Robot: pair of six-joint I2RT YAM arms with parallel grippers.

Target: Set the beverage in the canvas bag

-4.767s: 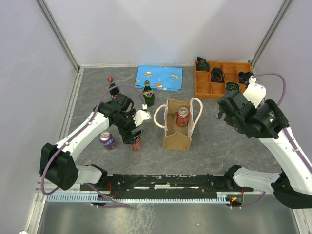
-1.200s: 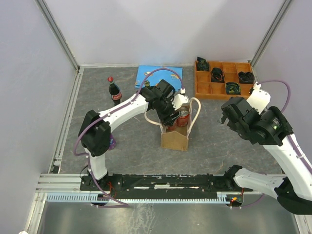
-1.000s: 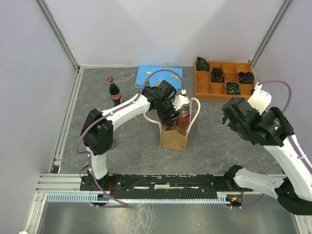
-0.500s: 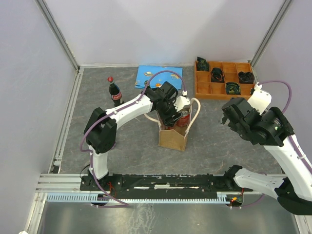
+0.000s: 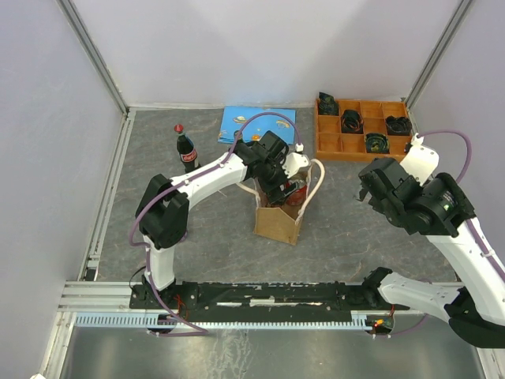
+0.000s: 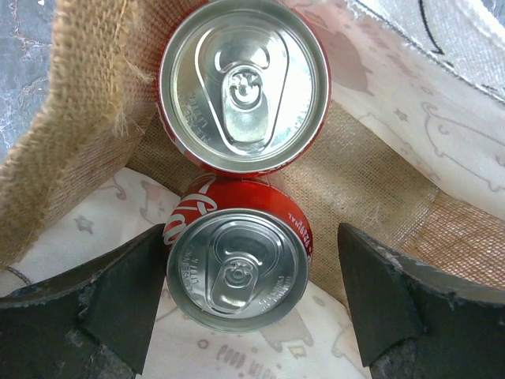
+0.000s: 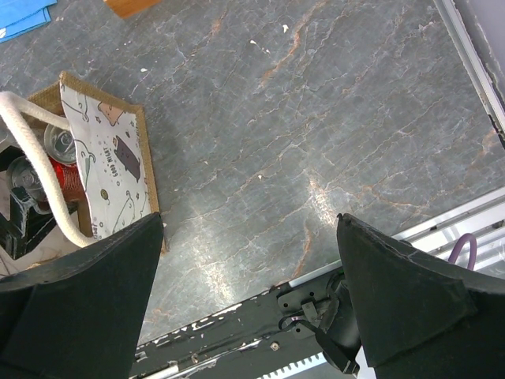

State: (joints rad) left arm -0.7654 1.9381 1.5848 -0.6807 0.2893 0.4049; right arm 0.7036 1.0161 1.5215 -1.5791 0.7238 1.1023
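Observation:
The tan canvas bag (image 5: 278, 223) stands mid-table with cream loop handles, leaning a little. My left gripper (image 5: 278, 184) is down in its mouth. In the left wrist view the gripper (image 6: 251, 233) is open, its fingers on either side of a red cola can (image 6: 237, 272) that stands inside the bag (image 6: 79, 118), with a gap on the right side. A second red can (image 6: 245, 83) stands just beyond it. My right gripper (image 5: 377, 186) is open and empty, hovering right of the bag. The right wrist view (image 7: 248, 229) shows the bag (image 7: 102, 158) and both can tops (image 7: 59, 142).
A cola bottle (image 5: 184, 148) stands at the back left. A blue cloth (image 5: 256, 125) lies behind the bag. An orange compartment tray (image 5: 331, 144) with dark parts sits at the back right. Grey walls close in both sides.
The left gripper carried a red can from the table's left into the bag beside the first can and now stands open around it. The bag has tipped slightly. The right arm barely moved.

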